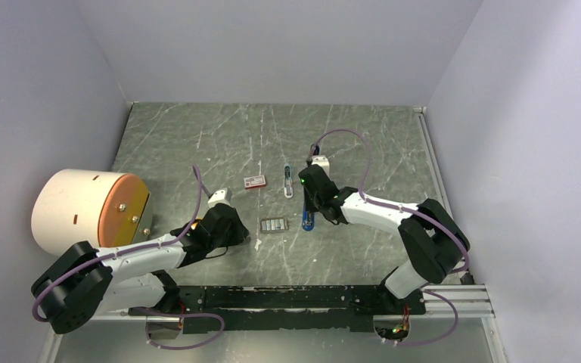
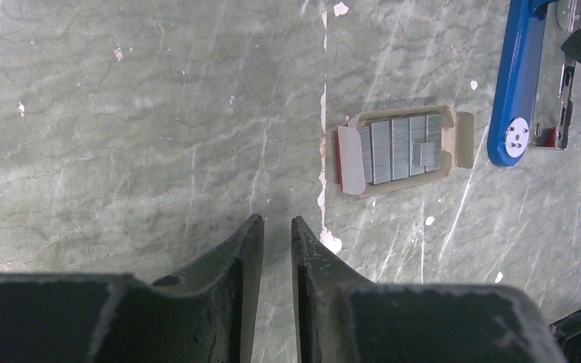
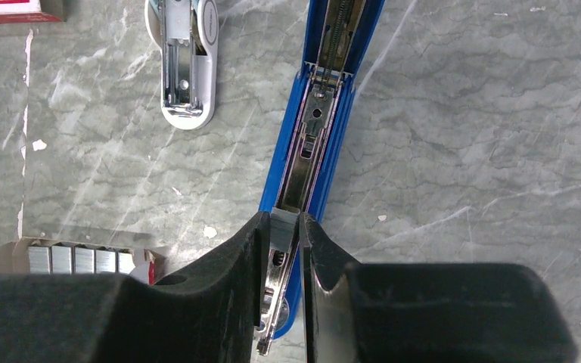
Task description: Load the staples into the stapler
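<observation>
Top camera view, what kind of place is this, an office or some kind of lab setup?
Likely a lab test cell rather than an office: plain pale walls box in a marbled grey tabletop, and two arms are bolted to a black rail at its near edge.

A large cream cylinder [image 1: 72, 209] with an orange face sits at the bench's left edge. A small red-and-white box [image 1: 254, 181] and a pale grey piece [image 1: 288, 181] lie mid-bench.
</observation>
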You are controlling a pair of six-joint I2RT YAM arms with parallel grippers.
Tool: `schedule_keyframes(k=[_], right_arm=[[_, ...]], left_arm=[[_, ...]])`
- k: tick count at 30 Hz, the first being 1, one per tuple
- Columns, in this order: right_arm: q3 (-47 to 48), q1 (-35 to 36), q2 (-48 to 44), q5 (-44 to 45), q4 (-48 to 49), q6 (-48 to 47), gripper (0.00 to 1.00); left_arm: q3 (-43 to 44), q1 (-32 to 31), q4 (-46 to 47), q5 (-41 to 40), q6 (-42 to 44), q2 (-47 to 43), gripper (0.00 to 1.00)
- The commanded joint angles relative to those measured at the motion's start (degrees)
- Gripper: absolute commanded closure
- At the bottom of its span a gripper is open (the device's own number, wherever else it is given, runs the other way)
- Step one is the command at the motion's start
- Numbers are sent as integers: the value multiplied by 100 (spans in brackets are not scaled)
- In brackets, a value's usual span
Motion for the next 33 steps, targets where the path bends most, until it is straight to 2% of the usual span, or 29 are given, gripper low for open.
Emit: schedule_keyframes(k=[1, 12, 17, 21, 29, 33], right_arm=[[99, 33, -48, -7, 117, -54, 75], [100, 80, -64, 23, 95, -65, 70], [107, 110, -93, 29, 130, -80, 75], [122, 124, -129, 116, 92, -67, 76], [151, 182, -259, 315, -3, -29, 67], [169, 199, -230, 232, 44, -69, 70]], left_arm=[[-25, 27, 99, -135, -23, -13, 74], [-15, 28, 119, -127, -15, 4, 74], [-21, 27, 100, -143, -11, -4, 74], [-37, 27, 101, -144, -28, -21, 74], [-54, 28, 119, -137, -32, -13, 74], [-64, 27, 124, -145, -34, -21, 74]])
